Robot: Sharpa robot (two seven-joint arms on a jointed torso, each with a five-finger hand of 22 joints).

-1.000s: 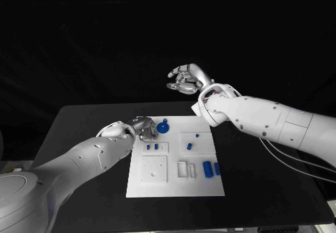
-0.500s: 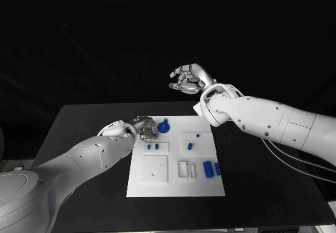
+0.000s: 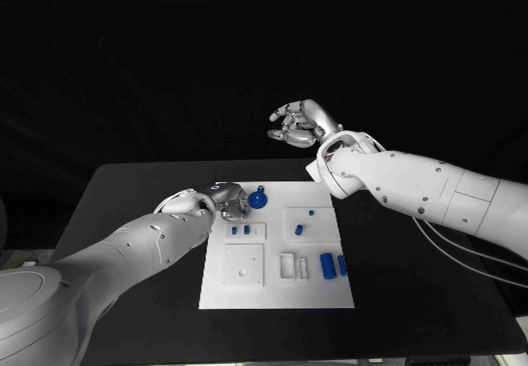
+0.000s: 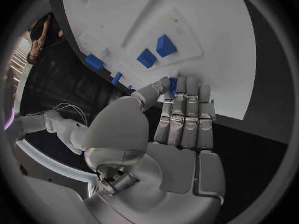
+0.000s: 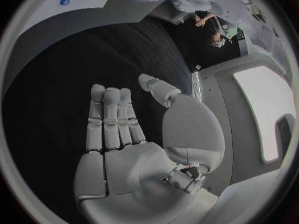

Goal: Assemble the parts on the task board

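Almost nothing has shifted in the last second: the left hand still pinches a small blue part at the white board's upper-left corner, while the empty right hand stays raised, fingers loosely curled, at upper centre.

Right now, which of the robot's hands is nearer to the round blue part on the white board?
Left. The left hand sits beside the round blue part at the task board's far edge; the right hand is raised beyond the board, well away.
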